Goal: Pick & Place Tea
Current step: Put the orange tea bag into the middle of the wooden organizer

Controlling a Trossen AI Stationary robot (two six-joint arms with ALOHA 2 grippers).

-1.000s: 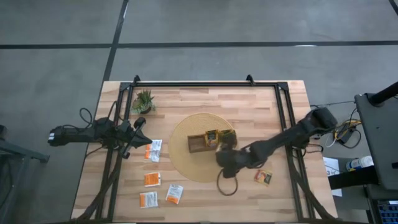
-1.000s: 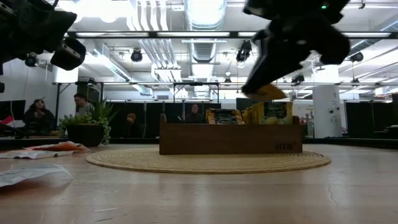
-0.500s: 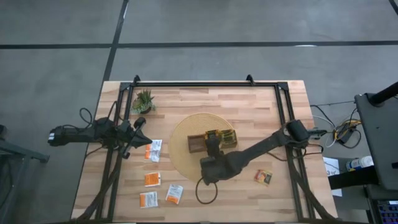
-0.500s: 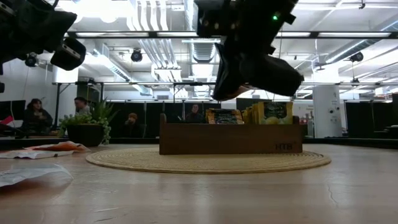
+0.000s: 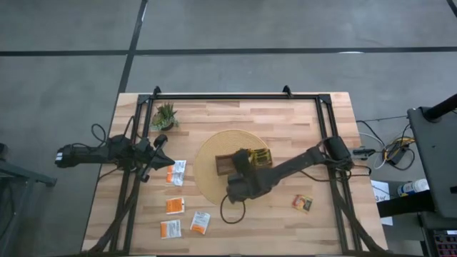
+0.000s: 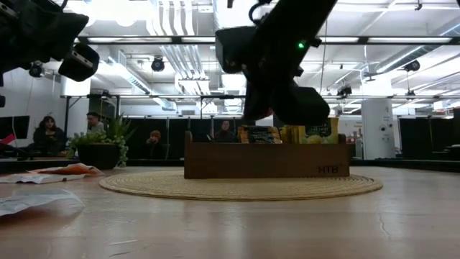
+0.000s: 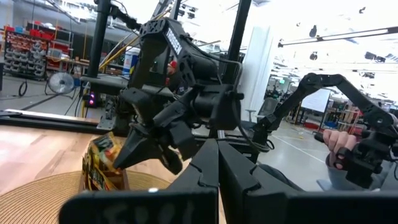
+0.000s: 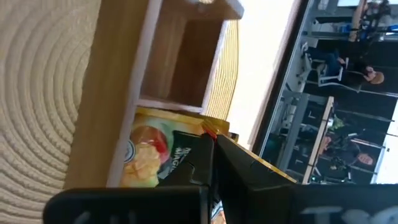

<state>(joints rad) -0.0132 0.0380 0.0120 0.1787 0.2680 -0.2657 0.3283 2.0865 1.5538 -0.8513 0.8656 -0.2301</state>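
Reaching across the round woven mat (image 5: 214,187), the right gripper (image 5: 238,184) hung just above the near wall of the wooden tray (image 5: 227,165), its fingers pressed together on the edge of a tea sachet; the right wrist view showed the fingertips meeting above a yellow-green sachet (image 8: 144,158) already seated in a compartment. That sachet stood on edge, its flat face against the divider, its long axis running along the tray's width, with the neighbouring compartment (image 8: 186,65) bare. More sachets (image 6: 260,134) rose upright above the tray rim in the low view, probably packed that way so that many fit. Loose tea lay flat on the table: white-and-orange packets (image 5: 176,172) near the left gripper (image 5: 158,158), which waited closed at the table's left edge, and one darker packet (image 5: 303,203) to the right.
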